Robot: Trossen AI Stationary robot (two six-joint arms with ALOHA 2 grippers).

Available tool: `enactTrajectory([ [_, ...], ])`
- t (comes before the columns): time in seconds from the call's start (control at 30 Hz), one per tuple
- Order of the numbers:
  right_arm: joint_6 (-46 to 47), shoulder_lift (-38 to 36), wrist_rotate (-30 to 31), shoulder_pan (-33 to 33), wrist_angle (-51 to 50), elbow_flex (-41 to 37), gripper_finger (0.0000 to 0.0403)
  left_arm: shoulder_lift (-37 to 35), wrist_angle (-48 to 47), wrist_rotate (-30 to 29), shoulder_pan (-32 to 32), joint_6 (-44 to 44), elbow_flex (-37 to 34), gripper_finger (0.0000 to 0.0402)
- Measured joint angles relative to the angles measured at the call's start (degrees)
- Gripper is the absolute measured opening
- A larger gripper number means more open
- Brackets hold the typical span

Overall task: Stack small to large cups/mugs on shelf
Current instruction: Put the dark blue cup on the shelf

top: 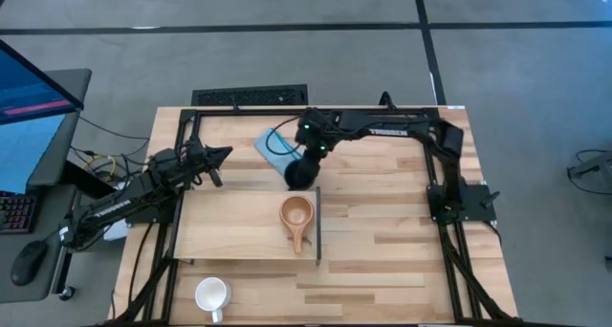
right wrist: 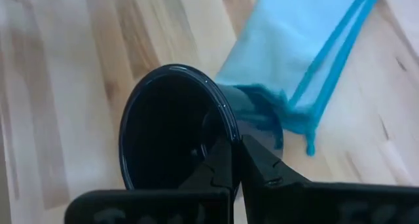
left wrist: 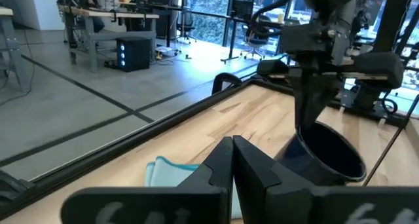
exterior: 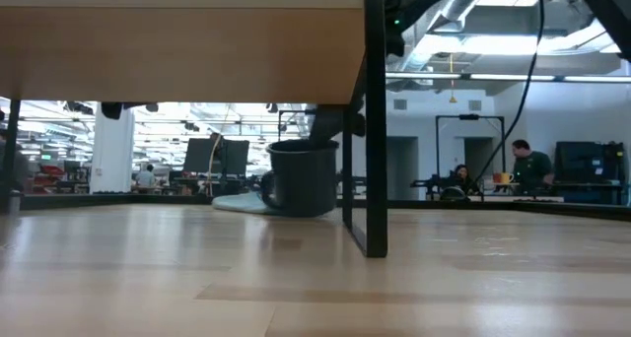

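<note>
Just behind the shelf (top: 229, 227), beside the blue cloth (top: 274, 147), the right gripper (top: 308, 162) pinches the black mug (top: 302, 175) by its rim. The wooden cup (top: 295, 213) already sits on the shelf (white mug (top: 210, 294) waits in front). Next, likely, carry the black mug over. The left gripper (top: 216, 166), fingers together, idles nearby.

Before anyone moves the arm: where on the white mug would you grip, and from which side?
Grip the white mug by its rim wall, coming straight down from above. It stands upright, mouth open upward, alone on the table in front of the shelf. Pinch away from its handle, which points toward the table's front edge.
</note>
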Motion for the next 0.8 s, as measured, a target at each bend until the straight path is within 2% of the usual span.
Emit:
enactTrajectory([
  [0.13,-0.79,1.78,-1.24,-0.02,-1.36,2.59,0.0020,0.02,-1.28,-0.36,0.00,0.12,0.00,0.0000],
  [0.5,-0.03,1.67,-1.13,-0.85,-0.34,2.63,0.0020,0.03,-3.32,-1.39,0.00,0.17,0.00,0.0000],
  [0.8,-0.13,1.62,-0.73,1.16,-0.10,2.63,0.0032,0.02,-3.29,-1.39,0.00,0.13,0.00,0.0000],
])
